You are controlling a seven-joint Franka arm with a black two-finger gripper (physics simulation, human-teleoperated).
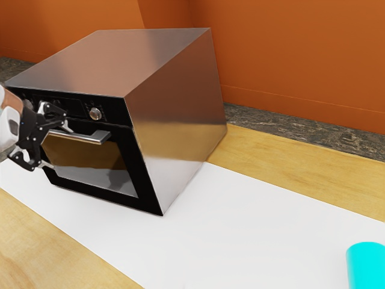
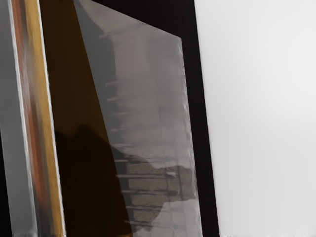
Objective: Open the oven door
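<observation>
The black-framed glass oven door (image 1: 99, 164) bears a silvery bar handle (image 1: 88, 138).

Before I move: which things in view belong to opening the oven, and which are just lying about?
For the job:
- Oven
- Door, shut
- Handle, across the door's upper part
- Jaws, open, at the handle

Just lying about:
- Cyan cylinder, away from the oven
- White sheet, under the oven

A cyan cylinder (image 1: 366, 266) on the table near the exterior view's lower right corner.
</observation>
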